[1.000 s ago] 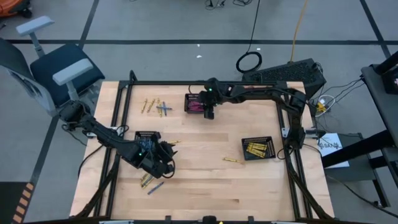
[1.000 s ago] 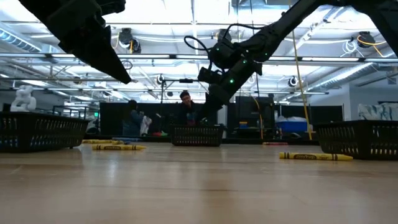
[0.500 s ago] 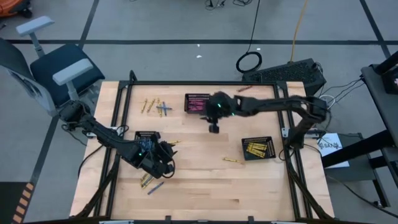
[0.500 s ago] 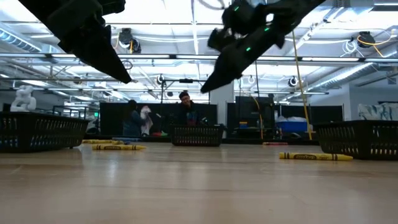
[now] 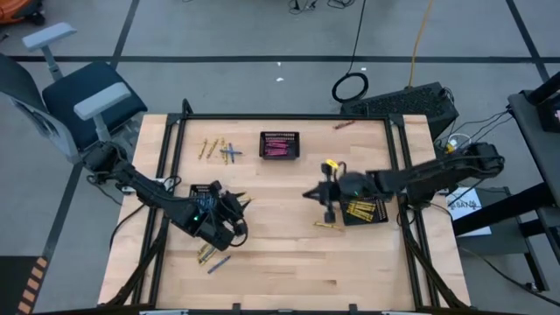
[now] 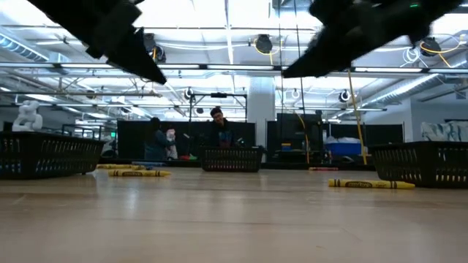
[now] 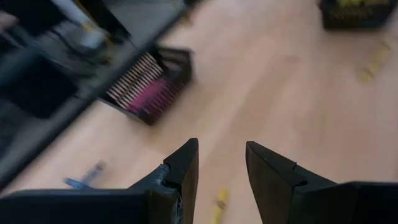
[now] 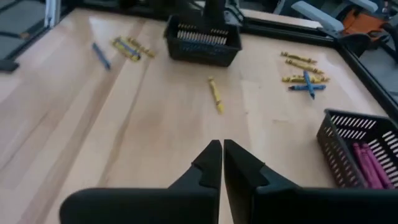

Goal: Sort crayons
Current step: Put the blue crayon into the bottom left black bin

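The right gripper (image 5: 325,194) swings from the pink basket (image 5: 279,145) to mid-table, jaws shut and empty, left gripper (image 5: 229,213) part-open at eight o'clock, crayons (image 5: 219,150) scattered at eleven.

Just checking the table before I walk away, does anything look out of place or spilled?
Nothing is spilled or damaged. Loose crayons lie outside the baskets: a cluster near the far left corner, one yellow crayon beside the yellow basket, and a few near the left gripper.

Closed right claw (image 8: 222,163), empty, scattered crayons (image 8: 216,94), pink-filled basket (image 8: 364,152)
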### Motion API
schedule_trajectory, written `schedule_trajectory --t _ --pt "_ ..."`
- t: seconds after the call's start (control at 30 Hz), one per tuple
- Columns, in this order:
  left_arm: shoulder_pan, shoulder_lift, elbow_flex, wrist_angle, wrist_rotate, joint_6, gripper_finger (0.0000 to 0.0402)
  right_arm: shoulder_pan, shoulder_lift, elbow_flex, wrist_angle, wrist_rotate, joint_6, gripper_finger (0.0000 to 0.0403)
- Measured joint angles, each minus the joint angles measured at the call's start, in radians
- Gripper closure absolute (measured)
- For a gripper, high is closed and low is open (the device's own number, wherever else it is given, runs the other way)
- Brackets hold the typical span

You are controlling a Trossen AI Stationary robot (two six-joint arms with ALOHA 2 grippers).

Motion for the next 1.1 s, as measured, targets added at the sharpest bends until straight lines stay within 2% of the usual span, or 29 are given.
schedule_trajectory --t 0.1,0.2,0.27,0.4,0.5,0.57,0.67,0.8,0.93,1.1 --pt "0.015 0.002 0.000 0.036 -0.084 -0.005 0.0269 0.089 -0.017 -0.047 0.019 0.095 0.037 0.0402" --pt "0.086 0.002 0.000 0.135 -0.070 0.050 0.0269 0.159 -0.009 -0.083 0.070 0.151 0.081 0.0402" --pt "0.158 0.002 0.000 0.199 -0.045 0.086 0.0269 0.185 0.014 -0.100 0.130 0.151 0.084 0.0402" --pt "0.356 0.002 0.000 0.234 0.183 0.186 0.0269 0.204 0.058 -0.111 0.153 0.153 0.056 0.0402" --pt "0.509 0.002 0.000 0.211 0.249 0.212 0.0269 0.204 0.087 -0.111 0.180 0.152 0.063 0.0402" --pt "0.611 0.002 0.006 0.161 0.309 0.246 0.0269 0.204 0.106 -0.110 0.206 0.151 0.067 0.0402" --pt "0.759 0.002 0.049 0.037 0.454 0.358 0.0269 0.204 0.131 -0.110 0.242 0.150 0.068 0.0403" --pt "0.915 0.002 0.093 -0.105 0.664 0.583 0.0269 0.204 0.154 -0.110 0.272 0.150 0.066 0.0403" --pt "1.026 0.002 0.130 -0.227 0.758 0.786 0.0269 0.203 0.173 -0.110 0.311 0.150 0.064 0.0403" --pt "1.109 0.005 0.131 -0.232 0.836 0.936 0.0269 0.203 0.174 -0.110 0.319 0.150 0.056 0.0403"
